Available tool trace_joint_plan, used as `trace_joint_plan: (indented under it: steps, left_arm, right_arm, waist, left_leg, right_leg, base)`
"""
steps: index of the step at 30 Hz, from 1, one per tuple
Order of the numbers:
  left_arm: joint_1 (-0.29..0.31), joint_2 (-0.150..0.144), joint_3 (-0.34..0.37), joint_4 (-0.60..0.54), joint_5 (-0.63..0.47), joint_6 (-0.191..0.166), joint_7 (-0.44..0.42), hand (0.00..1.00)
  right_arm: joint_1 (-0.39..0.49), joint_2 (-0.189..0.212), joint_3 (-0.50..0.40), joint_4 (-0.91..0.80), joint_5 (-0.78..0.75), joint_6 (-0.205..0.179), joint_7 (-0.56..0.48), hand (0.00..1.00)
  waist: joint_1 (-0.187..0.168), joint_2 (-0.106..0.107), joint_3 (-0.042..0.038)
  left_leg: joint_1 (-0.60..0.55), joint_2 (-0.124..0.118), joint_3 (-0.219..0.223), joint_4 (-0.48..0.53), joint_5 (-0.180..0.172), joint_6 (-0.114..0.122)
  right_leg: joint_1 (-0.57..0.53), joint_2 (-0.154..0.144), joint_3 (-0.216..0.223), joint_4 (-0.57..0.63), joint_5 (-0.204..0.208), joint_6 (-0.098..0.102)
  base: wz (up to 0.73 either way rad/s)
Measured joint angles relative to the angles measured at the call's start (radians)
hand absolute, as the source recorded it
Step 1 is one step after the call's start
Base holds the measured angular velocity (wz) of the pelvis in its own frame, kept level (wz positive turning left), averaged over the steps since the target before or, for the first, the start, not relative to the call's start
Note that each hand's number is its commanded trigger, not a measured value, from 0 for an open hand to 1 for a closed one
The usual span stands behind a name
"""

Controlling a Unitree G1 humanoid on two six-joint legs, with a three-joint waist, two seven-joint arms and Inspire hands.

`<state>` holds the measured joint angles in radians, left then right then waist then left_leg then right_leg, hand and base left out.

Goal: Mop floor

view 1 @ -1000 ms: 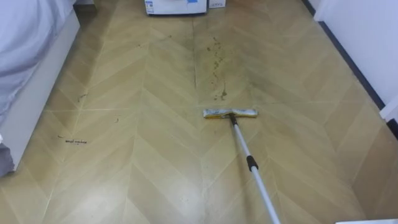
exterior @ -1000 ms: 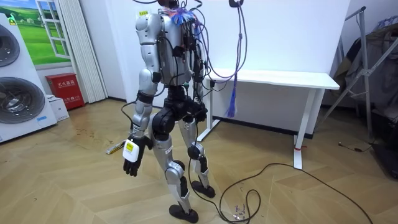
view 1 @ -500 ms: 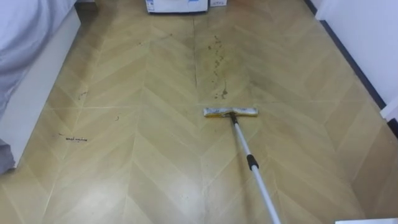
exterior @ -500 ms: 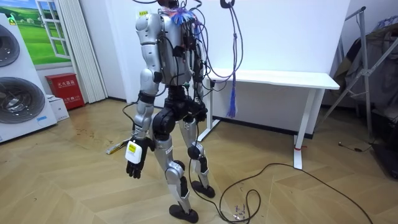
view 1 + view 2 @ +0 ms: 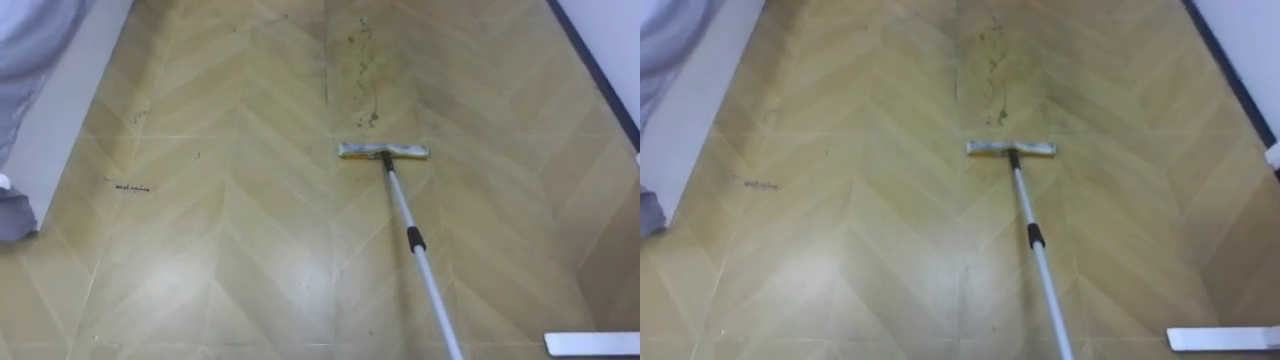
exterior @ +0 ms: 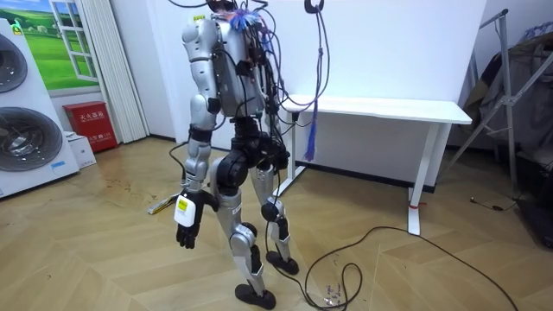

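Note:
A flat mop lies on the wooden floor with its yellowish head (image 5: 383, 151) just below a trail of dark dirt spots (image 5: 362, 70). Its silver handle (image 5: 420, 262) with a black collar runs down toward the lower right and leaves the picture. In the room view the mop head (image 6: 160, 206) rests on the floor ahead of the robot, which stands upright facing the room view's left. My left hand (image 6: 186, 226) hangs at my side with relaxed fingers, holding nothing.
A white bed base with grey cloth (image 5: 40, 110) borders the left. A white wall with a dark skirting (image 5: 600, 70) runs along the right. A white flat bar (image 5: 592, 343) lies at the lower right. Washing machines (image 6: 26, 112) and a white desk (image 6: 380, 108) stand nearby.
The eye view has shifted, so the floor and mop now sit higher and further right in the picture. The mop keeps its place below the dirt. My torso leans slightly forward.

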<state>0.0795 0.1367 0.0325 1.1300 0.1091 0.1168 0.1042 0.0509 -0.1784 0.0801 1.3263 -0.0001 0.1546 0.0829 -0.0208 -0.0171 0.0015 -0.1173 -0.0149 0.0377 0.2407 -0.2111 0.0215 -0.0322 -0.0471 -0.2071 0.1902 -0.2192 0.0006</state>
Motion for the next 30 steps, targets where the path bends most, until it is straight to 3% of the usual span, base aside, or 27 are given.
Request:
trace_joint_plan:
  steps: [2, 7, 9, 12, 18, 23, 28, 30]
  left_arm:
    - [-0.014, 0.001, -0.001, 0.01, 0.001, -0.012, 0.001, 0.0]
    - [-0.036, 0.0, -0.001, 0.03, 0.0, -0.048, 0.001, 0.0]
    - [-0.038, 0.001, -0.008, 0.032, -0.002, -0.057, 0.001, 0.0]
    - [-0.045, 0.008, -0.021, 0.053, -0.043, -0.059, -0.001, 0.0]
    - [-0.04, 0.01, -0.046, 0.078, -0.056, -0.024, -0.003, 0.0]
    - [-0.039, 0.008, -0.044, 0.078, -0.049, 0.012, -0.009, 0.0]
    - [-0.039, 0.003, -0.046, 0.08, -0.049, 0.039, -0.007, 0.0]
    - [-0.039, 0.002, -0.05, 0.082, -0.051, 0.045, -0.004, 0.0]
  right_arm:
    - [-0.015, 0.001, 0.008, 0.007, 0.024, -0.001, -0.007, 1.0]
    - [-0.029, -0.009, 0.007, 0.011, 0.057, -0.024, -0.014, 1.0]
    - [-0.034, -0.014, 0.009, 0.009, 0.07, -0.034, -0.018, 1.0]
    - [-0.043, -0.015, 0.013, 0.008, 0.083, -0.045, -0.032, 1.0]
    - [-0.043, -0.019, 0.037, 0.008, 0.155, -0.046, -0.038, 1.0]
    - [-0.044, -0.022, 0.034, 0.0, 0.16, -0.046, -0.04, 1.0]
    - [-0.04, -0.027, 0.042, 0.011, 0.201, -0.044, -0.046, 1.0]
    - [-0.047, -0.029, 0.051, 0.018, 0.224, -0.043, -0.049, 1.0]
  waist:
    - [0.0, 0.002, 0.0007]
    - [-0.001, 0.019, 0.0116]
    - [0.003, 0.025, 0.0113]
    - [0.007, 0.03, 0.0148]
    - [0.028, 0.03, 0.0154]
    - [0.047, 0.028, 0.0168]
    - [0.057, 0.031, 0.0197]
    - [0.068, 0.034, 0.0185]
  left_leg:
    - [-0.031, 0.001, -0.001, 0.003, 0.004, 0.0]
    - [-0.12, 0.001, -0.024, 0.037, 0.005, 0.0]
    - [-0.159, 0.002, -0.026, 0.055, 0.006, 0.001]
    - [-0.212, 0.002, -0.028, 0.085, 0.005, 0.001]
    - [-0.308, 0.0, -0.029, 0.145, 0.005, 0.0]
    - [-0.424, 0.0, -0.025, 0.264, -0.006, 0.001]
    - [-0.536, -0.015, -0.043, 0.447, -0.078, -0.004]
    - [-0.574, -0.015, -0.054, 0.5, -0.088, -0.013]
  right_leg:
    - [-0.028, -0.001, -0.007, 0.003, 0.003, -0.002]
    - [-0.113, -0.004, -0.043, 0.05, 0.002, -0.003]
    - [-0.158, -0.008, -0.046, 0.083, -0.001, -0.004]
    - [-0.219, -0.016, -0.056, 0.134, -0.009, -0.004]
    - [-0.312, -0.027, -0.055, 0.202, -0.022, -0.01]
    - [-0.419, -0.047, -0.039, 0.315, -0.068, -0.022]
    - [-0.543, -0.09, -0.034, 0.545, -0.19, -0.036]
    - [-0.575, -0.091, -0.041, 0.606, -0.213, -0.049]
  base:
    - [0.08]
    - [0.13]
    - [0.04]
    - [0.02]
    - [0.07]
    - [0.06]
    - [0.15]
    - [0.13]
